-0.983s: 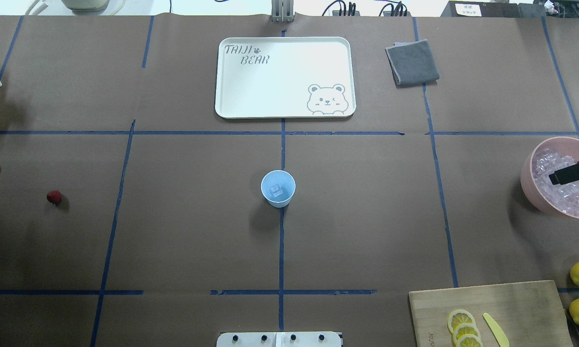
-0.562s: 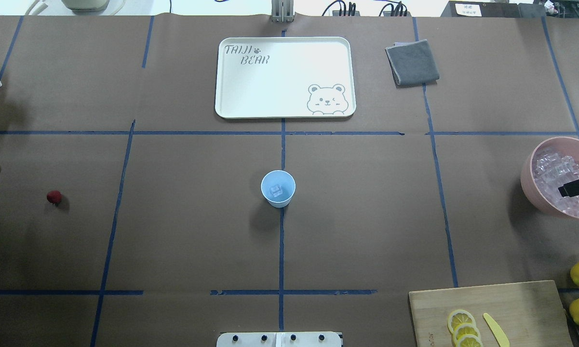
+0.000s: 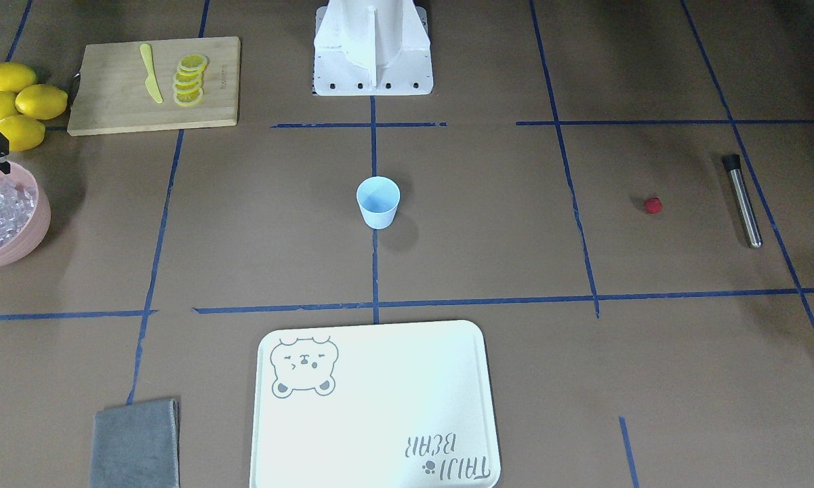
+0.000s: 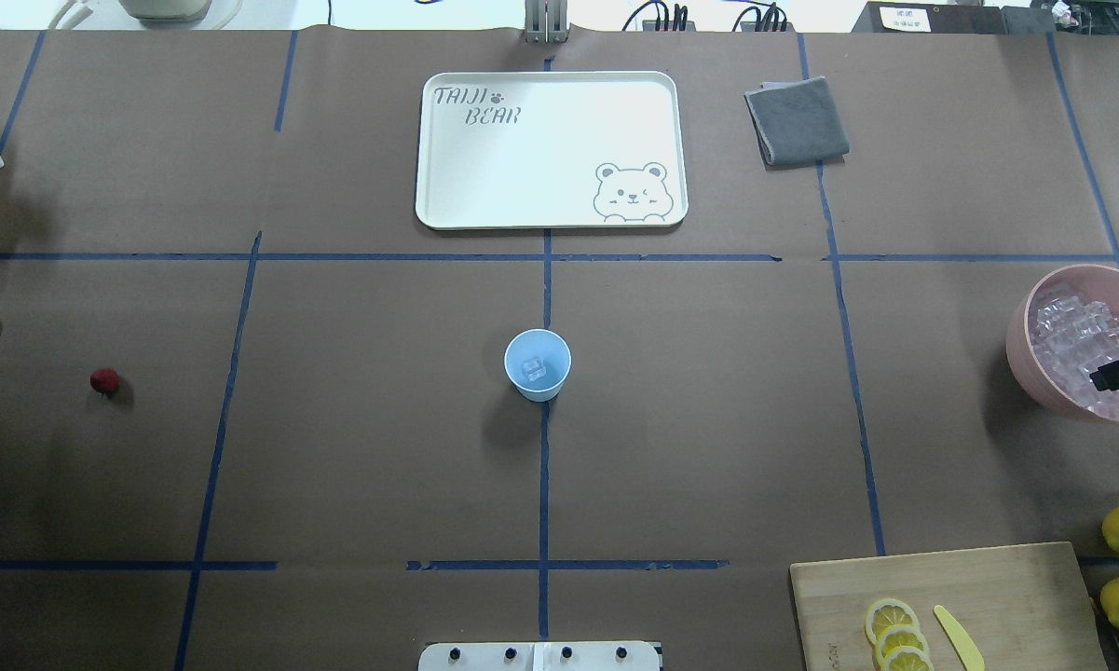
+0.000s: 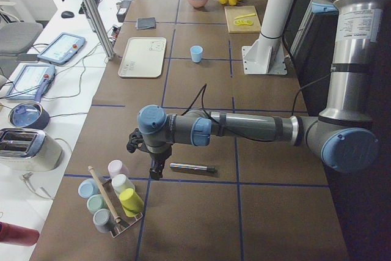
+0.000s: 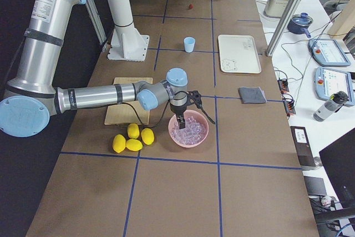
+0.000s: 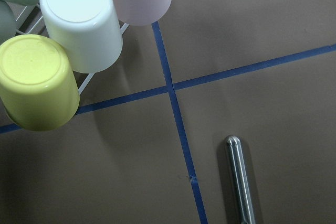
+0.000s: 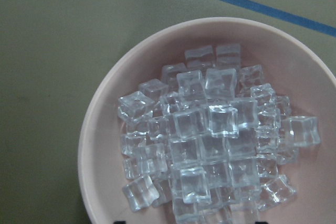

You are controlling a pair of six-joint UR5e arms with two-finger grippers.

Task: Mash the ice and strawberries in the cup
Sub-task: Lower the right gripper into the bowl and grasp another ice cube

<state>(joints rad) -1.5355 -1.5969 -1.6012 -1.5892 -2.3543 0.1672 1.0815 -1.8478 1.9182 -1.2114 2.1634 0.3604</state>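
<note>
Cup: I see the cup (image 4: 538, 363) upright at the middle of the tabletop (image 4: 708, 419), on a blue tape (image 4: 544, 485) line, with one clear cube (image 4: 533, 370) inside.
Ice: the rest of the ice (image 8: 210, 140) is heaped in a pink bowl (image 8: 100, 129) at the tabletop's right end, well apart from the cup.
Strawberry: the strawberry (image 4: 104, 380) lies alone on the paper towards the left end, near a steel rod (image 3: 742, 200).
Right end effector: the right end effector (image 4: 1101, 376) hangs over the ice at the bowl's near side. Its fingers stand open.
Left end effector: the left end effector (image 5: 156, 174) points down just beside the rod's end, near a rack (image 5: 113, 197) of upturned pastel tumblers. I cannot tell its state.
Surface: brown paper covers the tabletop, ruled into a grid by the tape.
Further out: a cream tray (image 4: 447, 186) sits beyond the cup and a folded grey cloth (image 4: 797, 121) to the tray's right. A wooden board (image 4: 988, 587) carries lemon slices (image 4: 894, 638) and a yellow knife (image 4: 958, 636), with whole lemons (image 3: 17, 102) beside it.
Room: a white side bench holds a toaster (image 5: 27, 149), a pot (image 5: 24, 114) and two screen pendants (image 5: 61, 47).
Writing: the tray reads "TAIJI BEAR" next to a paw print and has a winking bear drawn in the opposite corner. The board's edge print and the arm's sticker are too small for me to read.
</note>
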